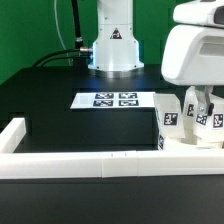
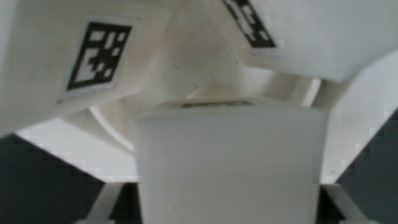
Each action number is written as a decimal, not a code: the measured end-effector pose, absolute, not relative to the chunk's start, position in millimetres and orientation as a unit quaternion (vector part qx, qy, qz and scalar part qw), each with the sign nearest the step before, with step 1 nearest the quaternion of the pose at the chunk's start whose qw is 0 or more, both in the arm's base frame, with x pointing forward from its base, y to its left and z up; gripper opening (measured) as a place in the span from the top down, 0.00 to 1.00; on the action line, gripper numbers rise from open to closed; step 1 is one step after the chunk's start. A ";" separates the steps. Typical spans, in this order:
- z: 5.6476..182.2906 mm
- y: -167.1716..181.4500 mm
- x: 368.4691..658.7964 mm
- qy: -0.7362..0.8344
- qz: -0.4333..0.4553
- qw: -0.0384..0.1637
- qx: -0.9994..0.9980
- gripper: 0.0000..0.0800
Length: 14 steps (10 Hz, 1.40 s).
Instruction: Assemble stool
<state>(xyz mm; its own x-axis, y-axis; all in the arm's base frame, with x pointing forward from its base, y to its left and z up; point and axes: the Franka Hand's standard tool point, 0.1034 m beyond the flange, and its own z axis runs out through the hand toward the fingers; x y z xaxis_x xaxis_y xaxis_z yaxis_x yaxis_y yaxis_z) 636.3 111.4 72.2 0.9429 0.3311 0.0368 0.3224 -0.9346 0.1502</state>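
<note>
The hand was down low at the exterior view's right, right over the stool parts. Two white legs with black-and-white tags stood just beside it, on the side toward the marker board, and the seat sat directly under it, up against the white rail at the desk's near edge. The hand was a little under half open, though the fingers were buried among the parts in the exterior view.

Up close from the wrist, a plain white block filled the lower middle of the picture. Behind it were two tagged legs tilted toward each other, touching or close to it. The curved seat edge showed below them, over dark desk.
</note>
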 end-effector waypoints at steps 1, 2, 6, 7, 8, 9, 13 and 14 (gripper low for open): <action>72.6 107.8 639.8 0.104 0.047 0.069 0.991 0.58; 72.9 104.8 641.3 0.024 0.056 0.064 0.996 0.58; 74.2 96.9 644.2 -0.284 0.044 -0.001 0.958 0.58; 73.9 99.2 643.9 -0.313 0.045 -0.003 0.949 0.58; 73.3 99.8 643.5 -0.335 0.045 -0.004 0.941 0.58; 73.0 99.8 643.3 -0.375 0.044 -0.006 0.926 0.58; 72.2 103.4 641.5 -0.575 0.033 -0.026 0.817 0.58; 69.8 107.2 639.4 -0.654 0.027 -0.038 0.755 0.58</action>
<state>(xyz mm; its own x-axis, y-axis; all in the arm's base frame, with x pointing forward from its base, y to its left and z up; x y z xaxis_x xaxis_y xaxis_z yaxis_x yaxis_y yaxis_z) 639.4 107.2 69.8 0.1442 -0.9895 -0.0086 -0.9854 -0.1428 -0.0928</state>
